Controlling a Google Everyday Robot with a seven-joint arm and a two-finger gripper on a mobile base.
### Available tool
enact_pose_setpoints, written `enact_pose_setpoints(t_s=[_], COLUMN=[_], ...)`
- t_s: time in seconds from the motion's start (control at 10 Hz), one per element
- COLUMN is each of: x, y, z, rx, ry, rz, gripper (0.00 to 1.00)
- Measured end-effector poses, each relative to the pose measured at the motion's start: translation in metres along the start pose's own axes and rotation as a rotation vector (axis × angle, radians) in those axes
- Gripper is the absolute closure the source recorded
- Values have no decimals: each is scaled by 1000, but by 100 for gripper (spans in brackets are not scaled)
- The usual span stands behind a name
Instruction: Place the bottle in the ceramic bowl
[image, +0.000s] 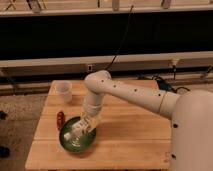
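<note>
Green glaze shows all round the claw (80, 129), which hangs inside the rim of the ceramic bowl (88, 146), pointing down and slightly toward the picture's left side. Right at the claw's tip sits a pale, see-through shape that looks to be the bottle (73, 135). It lies within the bowl's rim, low over the green inside. Whether the claw is clamped on the bottle or stands apart from it cannot be told. Whether the bottle touches the bowl's floor cannot be told either.

Above the claw the white arm (131, 93) rises to a rounded joint. From there it runs off to the claw's right, to the robot's broad white body (194, 131) at the picture's right edge. Under the claw and the bowl spreads a wooden table (131, 141) of pale planks, and the bowl stands near its front left corner.

Just to the left of the claw, beside the bowl's rim and outside it, a small red-brown thing (60, 120) lies on the wood. What it is cannot be made out. Farther back from the claw and to its left, a clear plastic cup (64, 90) stands upright near the table's back edge, well apart from the bowl. Behind the claw, past the table, a black cable (121, 44) climbs a dark wall.
</note>
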Motion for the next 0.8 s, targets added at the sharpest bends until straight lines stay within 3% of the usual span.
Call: enact_pose_setpoints(t_s=[0.5,0.6,0.7,0.8], x=[-2,-1,-4,-4], y=[5,10,8,5], z=[-23,-30,-33,-28], rx=[39,32,34,29], ry=[-25,-22,-21,-20], rz=[-19,-17,-21,-28], gripper=[20,20,22,32])
